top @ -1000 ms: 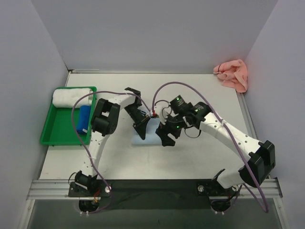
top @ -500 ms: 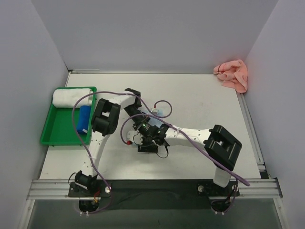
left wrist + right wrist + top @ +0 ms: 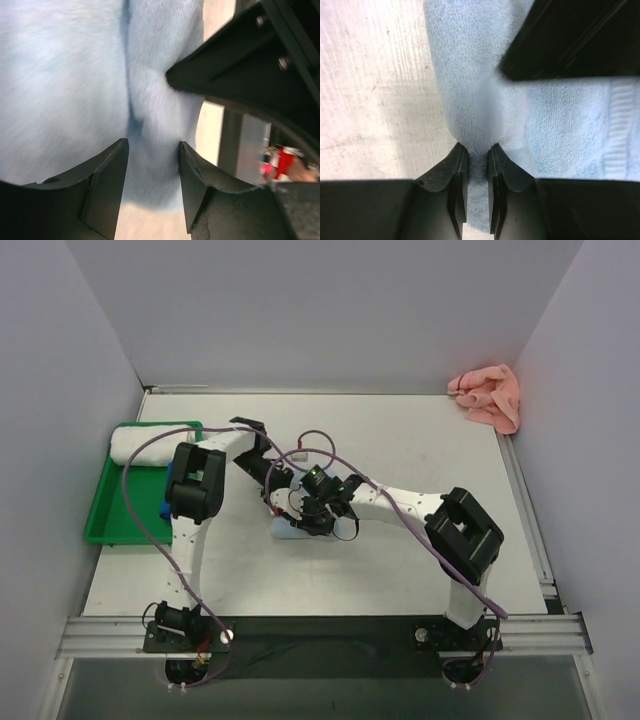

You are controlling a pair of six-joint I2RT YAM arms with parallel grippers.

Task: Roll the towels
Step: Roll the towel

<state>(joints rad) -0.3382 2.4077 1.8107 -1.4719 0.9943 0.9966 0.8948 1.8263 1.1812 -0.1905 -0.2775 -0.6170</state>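
The light blue towel (image 3: 284, 533) lies mid-table, mostly hidden under both grippers. In the right wrist view my right gripper (image 3: 476, 150) is shut on a raised fold of this towel (image 3: 470, 75), near its edge. My left gripper (image 3: 152, 145) stands open just over the same towel (image 3: 65, 85), its fingers (image 3: 107, 175) apart with nothing pinched. From above, the left gripper (image 3: 280, 480) sits right behind the right gripper (image 3: 300, 517). The salmon pink towel (image 3: 487, 395) lies crumpled in the far right corner.
A green tray (image 3: 100, 525) at the left holds a white rolled towel (image 3: 150, 443) and a darker blue roll (image 3: 178, 485). Walls close the table on the left, back and right. The right arm's elbow (image 3: 462, 535) juts over the table's right half.
The right arm swung left to the light blue towel and its jaws closed on a fold. The left gripper let go and opened, and the left arm shifted left.
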